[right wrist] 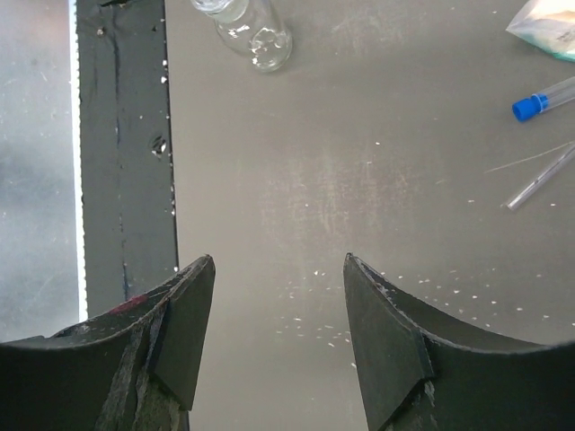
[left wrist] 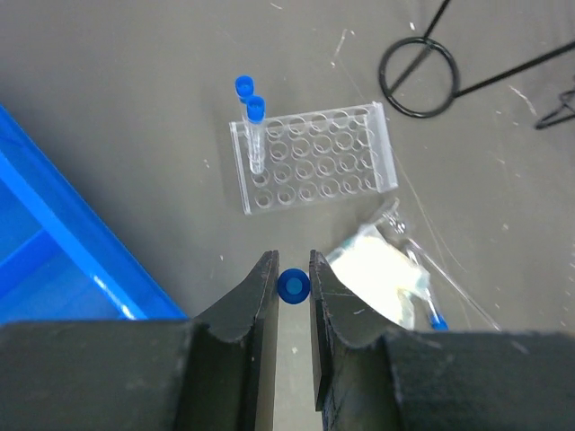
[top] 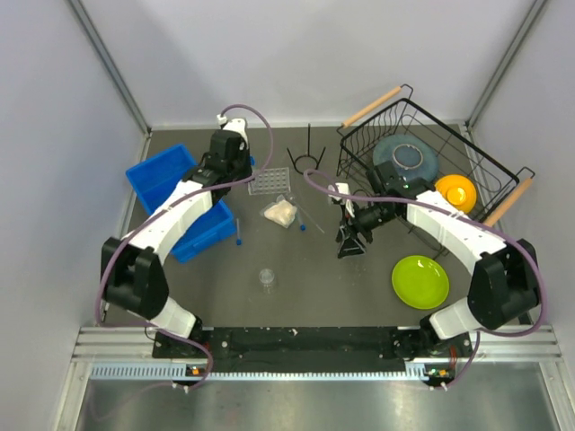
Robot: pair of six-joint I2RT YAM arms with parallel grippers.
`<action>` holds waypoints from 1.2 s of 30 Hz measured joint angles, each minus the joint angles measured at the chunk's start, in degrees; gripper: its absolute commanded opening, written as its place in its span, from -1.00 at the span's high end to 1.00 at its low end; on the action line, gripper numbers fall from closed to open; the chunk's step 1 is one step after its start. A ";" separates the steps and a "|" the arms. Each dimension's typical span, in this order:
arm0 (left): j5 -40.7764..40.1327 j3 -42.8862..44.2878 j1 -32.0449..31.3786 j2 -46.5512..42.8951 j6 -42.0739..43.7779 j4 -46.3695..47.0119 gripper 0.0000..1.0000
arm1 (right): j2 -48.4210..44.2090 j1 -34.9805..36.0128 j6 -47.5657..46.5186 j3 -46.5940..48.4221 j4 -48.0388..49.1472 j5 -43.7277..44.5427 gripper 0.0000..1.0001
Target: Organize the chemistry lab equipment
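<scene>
My left gripper (left wrist: 293, 285) is shut on a blue-capped clear tube (left wrist: 293, 287), seen end-on, held above the table near the clear grid rack (left wrist: 314, 157). Two blue-capped tubes (left wrist: 255, 135) stand in the rack's left end. The cream-filled piece (left wrist: 377, 278) lies right of my fingers. The black wire ring stand (left wrist: 420, 76) stands beyond the rack. My right gripper (right wrist: 278, 296) is open and empty over bare table. The small clear cup (right wrist: 256, 36) and a loose capped tube (right wrist: 539, 101) lie ahead of it. In the top view, loose tubes (top: 240, 235) lie on either side of the cream-filled piece.
A blue bin (top: 180, 202) sits at the left under my left arm. The black wire dish basket (top: 422, 162) at back right holds a grey plate (top: 406, 160) and an orange bowl (top: 455, 191). A green plate (top: 420, 281) lies at front right.
</scene>
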 measured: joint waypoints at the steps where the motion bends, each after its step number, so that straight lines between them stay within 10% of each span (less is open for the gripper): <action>1: -0.15 0.94 0.28 2.01 0.52 0.57 0.76 | 0.00 -0.02 -0.37 -0.02 -0.11 0.33 -0.20; 36: -0.74 18.34 4.04 26.62 5.77 3.21 0.76 | -1.29 -0.02 -2.23 -0.76 1.38 4.63 -0.21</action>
